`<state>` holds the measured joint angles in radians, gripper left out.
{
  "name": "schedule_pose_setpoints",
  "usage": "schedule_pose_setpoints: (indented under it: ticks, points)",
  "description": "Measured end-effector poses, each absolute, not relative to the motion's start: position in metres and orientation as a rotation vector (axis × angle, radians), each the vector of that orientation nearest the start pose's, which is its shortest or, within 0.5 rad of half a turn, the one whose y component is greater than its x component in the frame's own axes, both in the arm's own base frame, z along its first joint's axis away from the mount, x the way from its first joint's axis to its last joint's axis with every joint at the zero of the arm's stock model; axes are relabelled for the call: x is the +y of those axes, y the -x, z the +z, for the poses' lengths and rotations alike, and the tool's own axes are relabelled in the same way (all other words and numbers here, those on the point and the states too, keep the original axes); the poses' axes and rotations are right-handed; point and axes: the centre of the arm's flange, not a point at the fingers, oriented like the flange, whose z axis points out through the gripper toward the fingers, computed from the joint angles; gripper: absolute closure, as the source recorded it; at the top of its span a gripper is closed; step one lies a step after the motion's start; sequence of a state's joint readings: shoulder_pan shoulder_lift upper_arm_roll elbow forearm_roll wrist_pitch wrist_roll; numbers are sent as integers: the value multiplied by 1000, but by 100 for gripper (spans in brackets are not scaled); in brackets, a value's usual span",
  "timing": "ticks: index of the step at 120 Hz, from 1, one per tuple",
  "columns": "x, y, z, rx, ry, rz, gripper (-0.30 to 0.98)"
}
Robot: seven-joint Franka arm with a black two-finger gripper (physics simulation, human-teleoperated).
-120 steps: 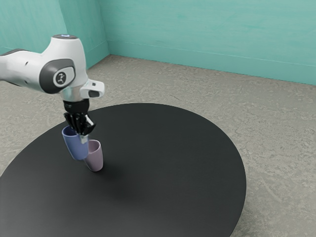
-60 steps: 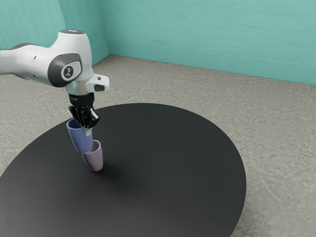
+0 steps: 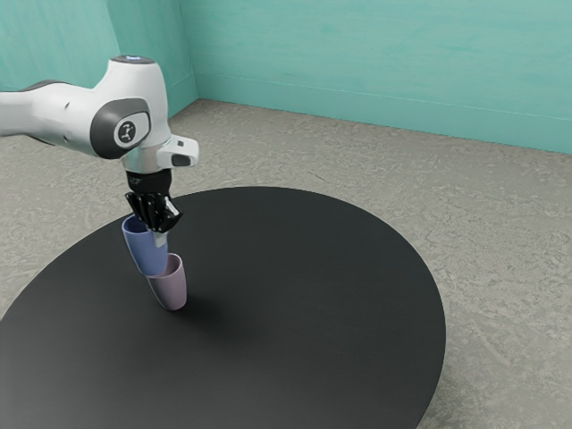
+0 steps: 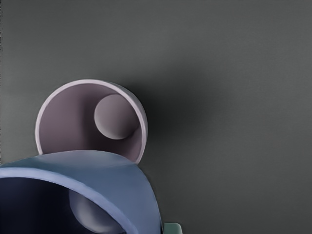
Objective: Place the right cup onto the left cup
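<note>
Pinching blue cup (image 3: 148, 254) by its wall in gripper (image 3: 158, 234), clear of black table (image 3: 313, 304). Raised since a second ago and carried toward the exterior view's right, higher against pink cup (image 3: 172, 288) on the table; hardly moved over the last half second. Off to one side of the pink opening, so not nested. Probably needs shifting across, then lowering; could snag edge on edge.
</note>
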<state>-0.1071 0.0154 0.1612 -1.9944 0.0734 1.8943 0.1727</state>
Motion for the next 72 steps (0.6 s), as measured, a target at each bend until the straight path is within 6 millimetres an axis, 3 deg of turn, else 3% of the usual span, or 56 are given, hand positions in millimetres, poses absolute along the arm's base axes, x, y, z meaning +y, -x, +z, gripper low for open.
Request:
schedule_pose_setpoints:
  ticks: [21,52,72]
  points:
    - [51,-546,444,190,3073,183,78]
    - [93,-553,449,85,3076,182,78]
    - [87,-563,451,107,3070,193,78]
